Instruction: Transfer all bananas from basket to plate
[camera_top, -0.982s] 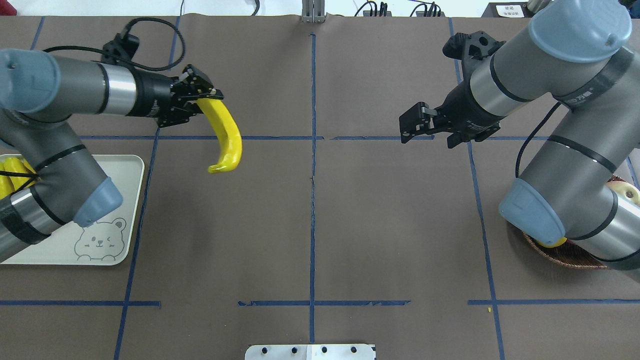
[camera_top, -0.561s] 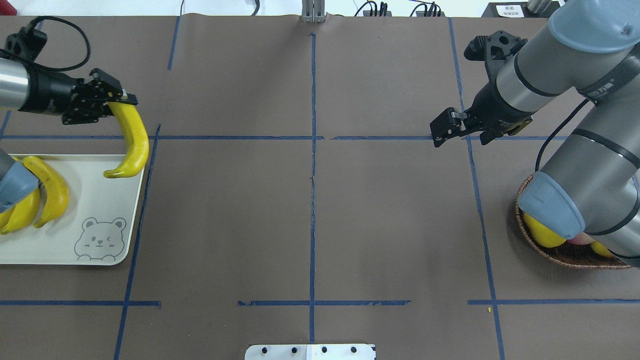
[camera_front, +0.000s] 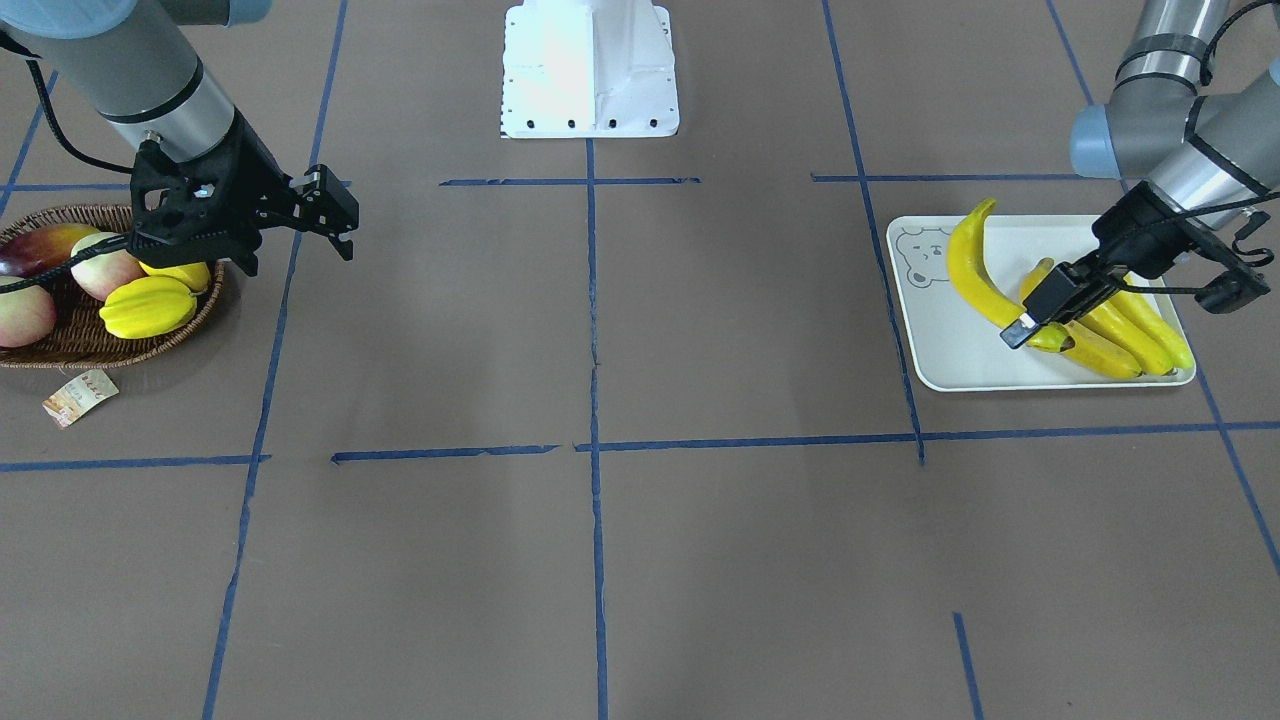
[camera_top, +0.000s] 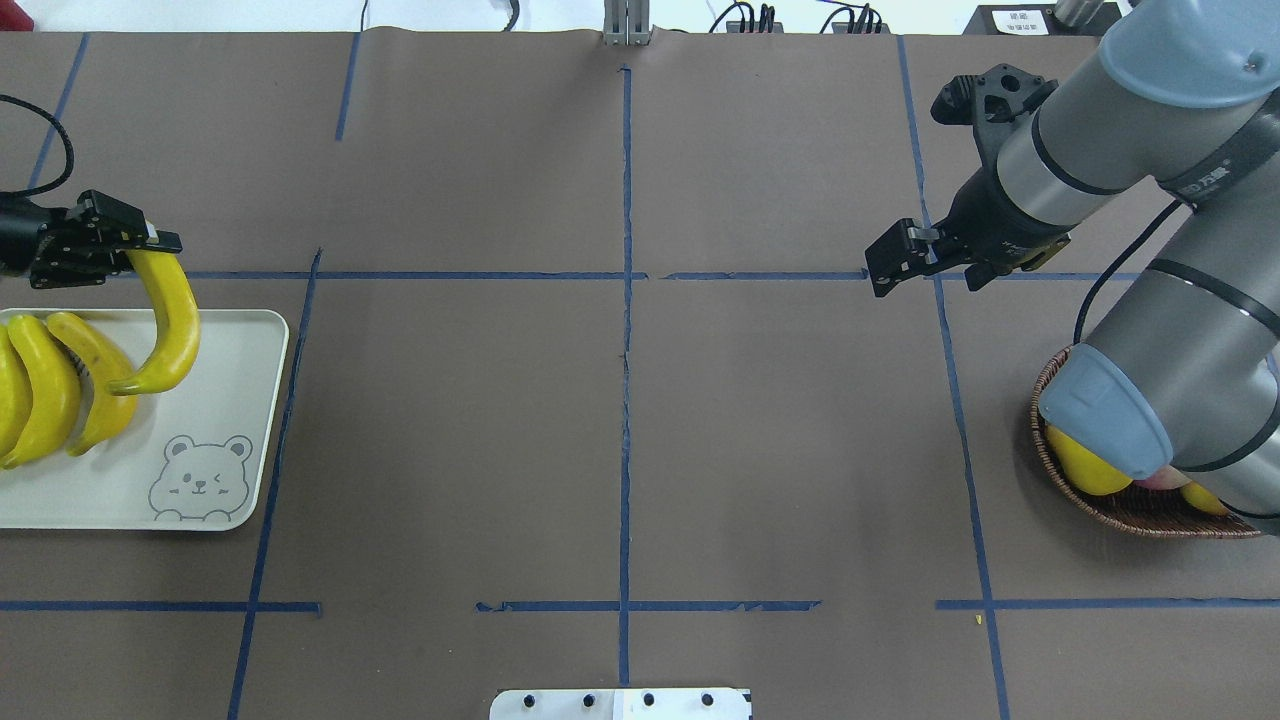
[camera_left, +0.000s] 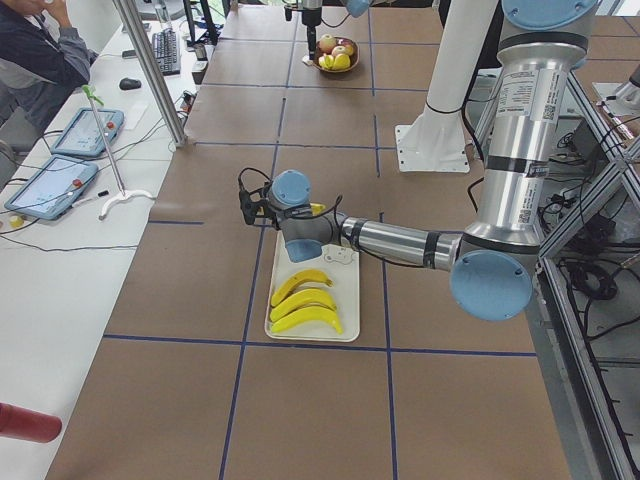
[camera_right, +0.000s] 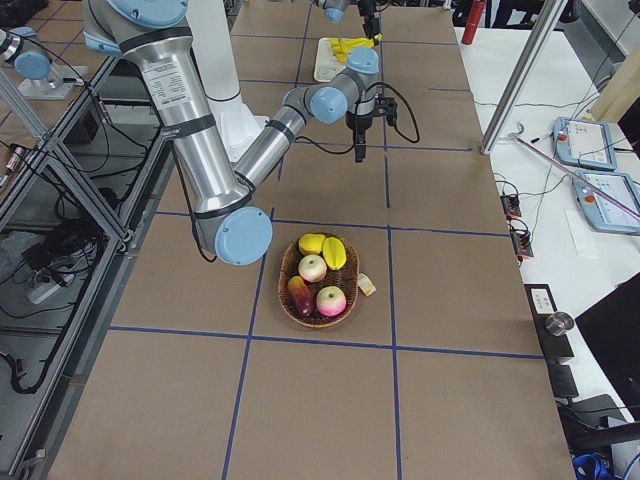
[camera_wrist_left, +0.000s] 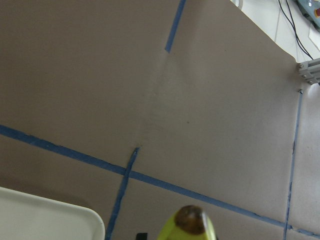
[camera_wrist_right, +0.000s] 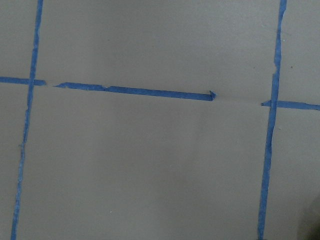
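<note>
1. the left claw (camera_top: 150, 255) is closed on the stalk end of one banana (camera_top: 180, 330); the rest of the fruit curves down from it over the plate (camera_top: 230, 440).
2. in the front-facing view the same claw (camera_front: 1030, 322) grips that banana (camera_front: 965, 270) beside the others, its far tip near the bear print. whether it already touches the plate or the neighbouring fruit is hard to tell from these angles.
3. three more bananas (camera_top: 50, 390) lie side by side on the plate, at the end away from the bear face.
4. the plate sits at the robot's left end of the worktop (camera_top: 620, 450).
5. the left wrist camera shows the dark tip of the held banana (camera_wrist_left: 190, 220) at its bottom edge, with a corner of the plate (camera_wrist_left: 50, 220) below left.
6. the right claw (camera_top: 885, 270) hangs above bare worktop with its jaws parted and nothing between them.
7. the basket (camera_front: 60, 350) sits at the robot's right end, partly under the right arm. it holds a starfruit (camera_front: 148, 306) and round reddish fruit (camera_front: 105, 270).
8. its paper tag (camera_front: 75, 395) lies on the worktop just beside the rim.
</note>
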